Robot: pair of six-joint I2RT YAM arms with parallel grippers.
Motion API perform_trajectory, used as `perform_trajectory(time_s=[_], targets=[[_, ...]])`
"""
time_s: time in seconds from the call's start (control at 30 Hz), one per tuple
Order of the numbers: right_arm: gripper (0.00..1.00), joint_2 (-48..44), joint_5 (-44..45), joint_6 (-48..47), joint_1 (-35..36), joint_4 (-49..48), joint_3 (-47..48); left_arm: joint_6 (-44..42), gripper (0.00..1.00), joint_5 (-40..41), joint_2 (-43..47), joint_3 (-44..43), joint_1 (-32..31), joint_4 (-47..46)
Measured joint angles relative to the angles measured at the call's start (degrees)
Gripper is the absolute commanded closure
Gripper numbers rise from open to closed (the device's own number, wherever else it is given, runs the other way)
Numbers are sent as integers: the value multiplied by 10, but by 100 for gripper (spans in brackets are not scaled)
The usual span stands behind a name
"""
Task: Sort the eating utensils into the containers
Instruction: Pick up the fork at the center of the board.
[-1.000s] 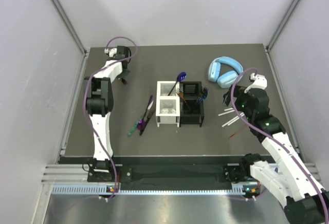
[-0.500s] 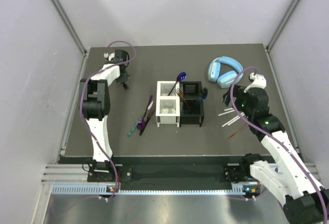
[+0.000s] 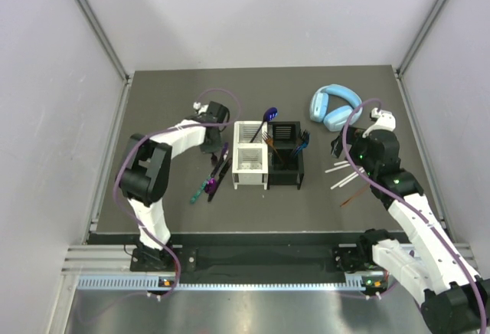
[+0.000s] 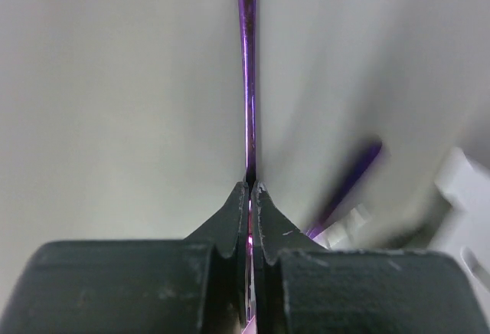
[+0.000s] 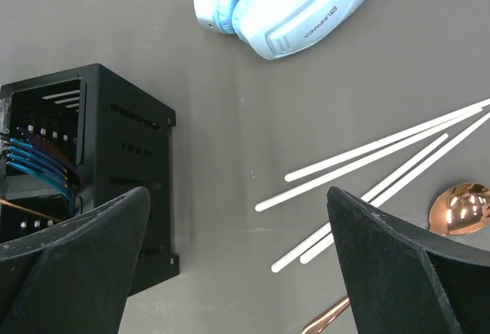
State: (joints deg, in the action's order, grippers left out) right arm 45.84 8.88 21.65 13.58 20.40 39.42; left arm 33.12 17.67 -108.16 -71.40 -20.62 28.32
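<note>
The left gripper [image 4: 251, 188] is pinched tight on the thin handle of a purple utensil [image 4: 246, 81], just left of the white caddy [image 3: 249, 154] near the middle of the table [image 3: 153, 196], with a green-handled knife [image 3: 200, 191] lying beside it toward the near edge. Over by the right edge the right gripper [image 5: 237, 196] hangs with jaws spread wide, nothing between them, above the white sticks [image 5: 367, 150] and a copper spoon [image 5: 459, 207]. The black caddy [image 5: 130, 158], blue forks [image 5: 38, 169] in it, stands against the white one; headphones [image 5: 291, 4] lie toward the far right corner.
</note>
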Motion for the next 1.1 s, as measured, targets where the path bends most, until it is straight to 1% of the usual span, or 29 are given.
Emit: perform_trajectory(time_s=[0.07,0.13,0.43,0.67,0.93,1.1], targets=[[0,0,0,0,0,-1,0,2,100,-3,7,7,-27,5],[0,0,0,0,-1,-3,0,3,100,-5,16,8,-38,14],[0,0,-3,0,-3,-8,0,-6,100,18,84,0,-26,41],[0,0,-6,0,-4,-9,0,-31,100,14,90,4,-27,43],[0,1,-16,0,-4,-11,0,-44,100,14,106,29,-27,39],[0,1,-23,0,-6,-14,-3,-51,100,10,142,50,-27,40]])
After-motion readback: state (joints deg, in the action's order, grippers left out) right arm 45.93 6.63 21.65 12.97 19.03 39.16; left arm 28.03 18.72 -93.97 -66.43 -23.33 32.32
